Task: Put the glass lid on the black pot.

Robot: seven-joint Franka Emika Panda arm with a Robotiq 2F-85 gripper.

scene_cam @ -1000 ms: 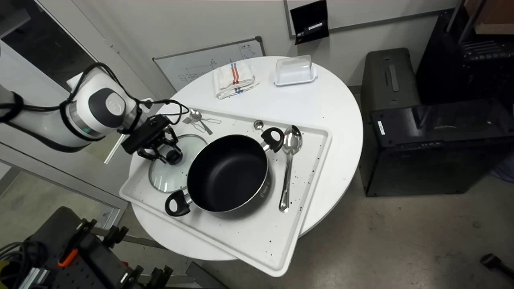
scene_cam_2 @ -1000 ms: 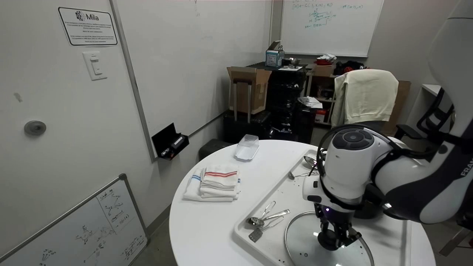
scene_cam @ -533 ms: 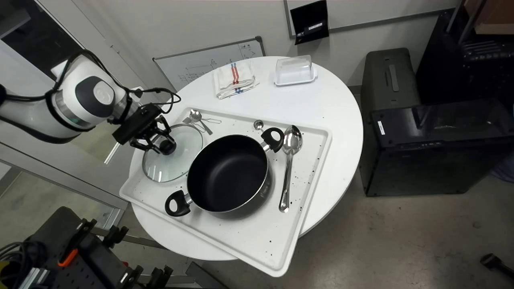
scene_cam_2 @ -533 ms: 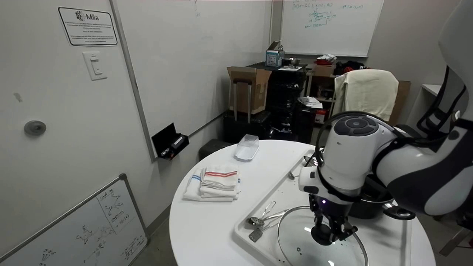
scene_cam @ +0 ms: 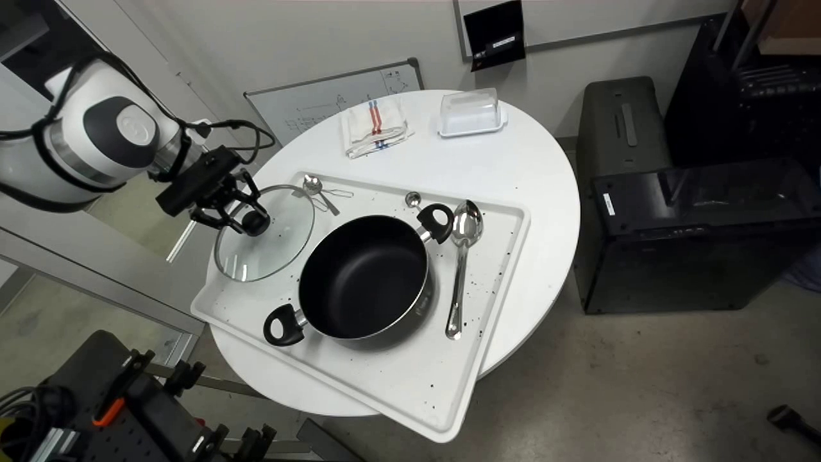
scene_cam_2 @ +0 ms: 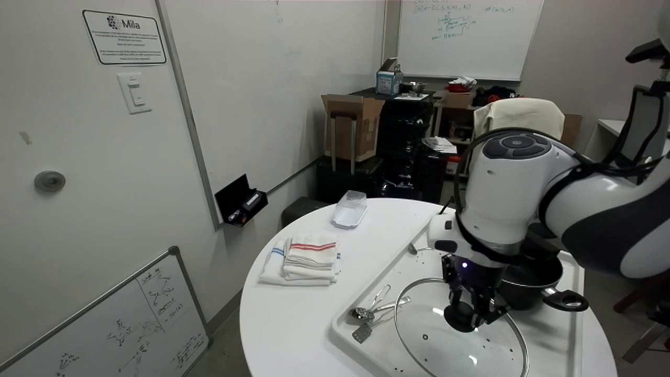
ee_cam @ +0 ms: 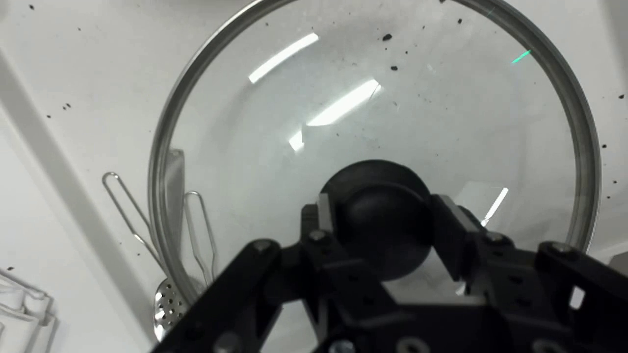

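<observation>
The glass lid [scene_cam: 285, 234] is a clear disc with a metal rim and black knob; it also shows in an exterior view [scene_cam_2: 424, 340] and the wrist view [ee_cam: 441, 117]. My gripper [scene_cam: 251, 218] is shut on the lid's knob, with a finger on each side in the wrist view [ee_cam: 380, 220]. The lid hangs above the tray, slightly tilted. The black pot [scene_cam: 363, 276] stands uncovered on the tray, beside the lid, its dark inside visible. In an exterior view the arm partly hides the pot [scene_cam_2: 528, 285].
The white tray [scene_cam: 410, 391] lies on a round white table [scene_cam: 545, 192]. A large metal spoon [scene_cam: 460, 269] lies beside the pot. Small utensils [scene_cam: 321, 192] lie near the lid, partly under it in the wrist view. Folded towels [scene_cam: 375, 128] and a butter dish [scene_cam: 471, 115] stand farther back.
The arm has moved up and left in an exterior view, carrying the lid by its knob. The lid has risen and shifted away from the pot. The pot has not moved.
</observation>
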